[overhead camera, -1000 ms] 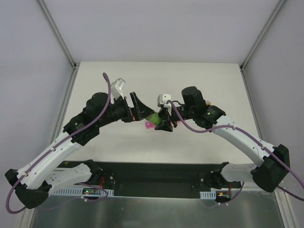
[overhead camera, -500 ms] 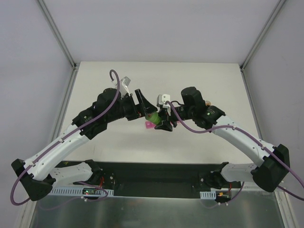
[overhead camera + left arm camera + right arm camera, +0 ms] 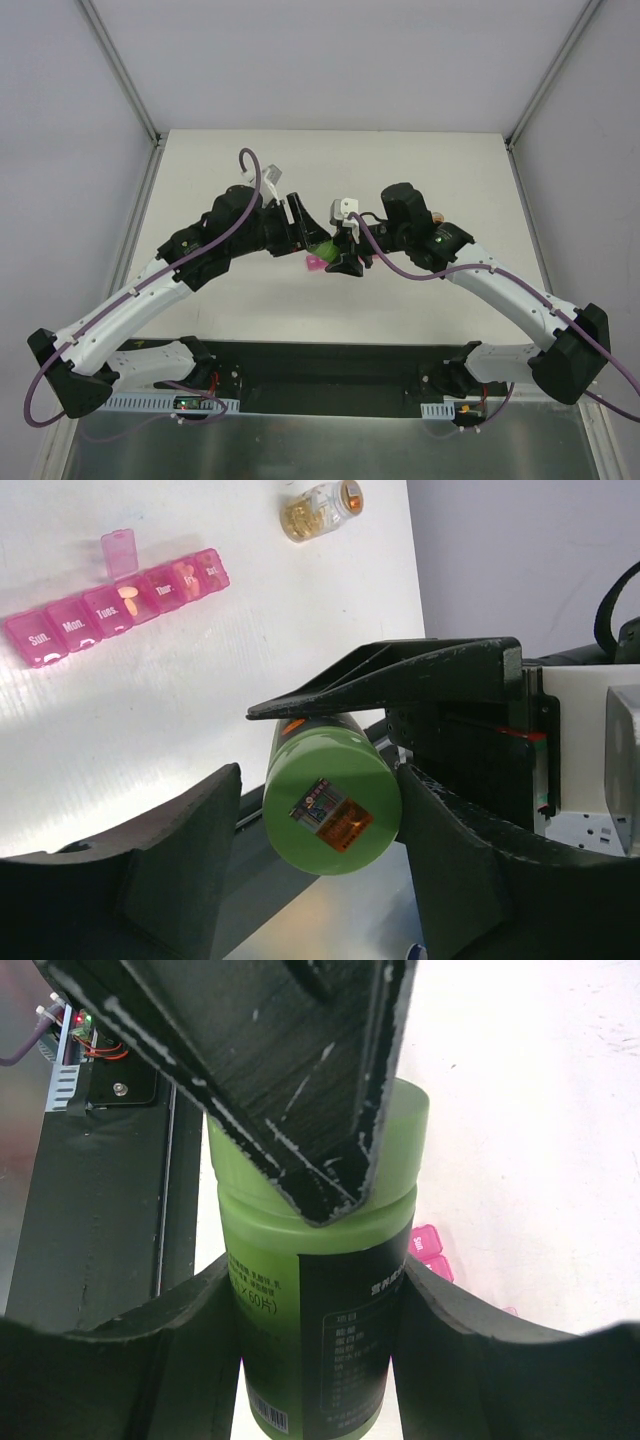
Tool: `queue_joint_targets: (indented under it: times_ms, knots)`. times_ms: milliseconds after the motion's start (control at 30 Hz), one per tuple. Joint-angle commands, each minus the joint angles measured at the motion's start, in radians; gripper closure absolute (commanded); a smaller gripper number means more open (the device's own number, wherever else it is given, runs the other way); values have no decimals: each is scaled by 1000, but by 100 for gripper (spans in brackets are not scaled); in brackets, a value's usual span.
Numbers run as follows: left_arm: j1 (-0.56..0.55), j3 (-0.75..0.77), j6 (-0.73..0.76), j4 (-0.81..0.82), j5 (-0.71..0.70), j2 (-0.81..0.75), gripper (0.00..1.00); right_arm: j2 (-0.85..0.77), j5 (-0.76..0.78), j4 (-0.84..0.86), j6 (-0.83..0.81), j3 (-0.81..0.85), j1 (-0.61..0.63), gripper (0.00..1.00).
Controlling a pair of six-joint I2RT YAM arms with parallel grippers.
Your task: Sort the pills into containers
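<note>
My right gripper (image 3: 315, 1295) is shut on a green pill bottle (image 3: 300, 1360) with a black label, held above the table (image 3: 430, 180). The bottle (image 3: 322, 247) lies tilted between the two arms in the top view. My left gripper (image 3: 318, 815) straddles its green cap (image 3: 332, 810): the right finger touches the cap and a gap remains at the left finger. The pink containers (image 3: 120, 600) lie on the table below. One lid stands open over a compartment holding pills (image 3: 128, 593). The strip barely shows in the top view (image 3: 315, 264).
A small clear bottle of yellow capsules (image 3: 320, 505) lies on its side beyond the pink strip. The black base rail (image 3: 330, 365) runs along the near edge. Grey walls close in the table on both sides.
My left arm has swung right toward the bottle, and its jaws have narrowed around the cap. The right arm and the bottle have stayed still.
</note>
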Motion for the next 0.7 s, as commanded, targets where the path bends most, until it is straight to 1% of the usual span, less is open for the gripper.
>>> queue_joint_targets:
  times_ms: [0,33,133,233,367,500,667]
  knots:
    - [-15,46,28,-17,17,0,43,-10,-22,25,12,47,4,92]
    - [-16,49,37,-17,20,-1,46,-9,-23,25,15,48,6,92]
    - [-16,57,60,-18,34,3,59,-7,-38,25,21,47,4,92]
    - [-16,60,80,-21,58,8,64,-4,-72,29,32,48,3,92]
    - [-16,61,112,-24,113,8,66,-3,-153,46,58,44,-8,92]
    - [-14,78,182,-58,167,18,66,0,-258,51,70,42,-16,92]
    - [-14,134,291,-148,239,52,66,14,-339,61,99,48,-20,92]
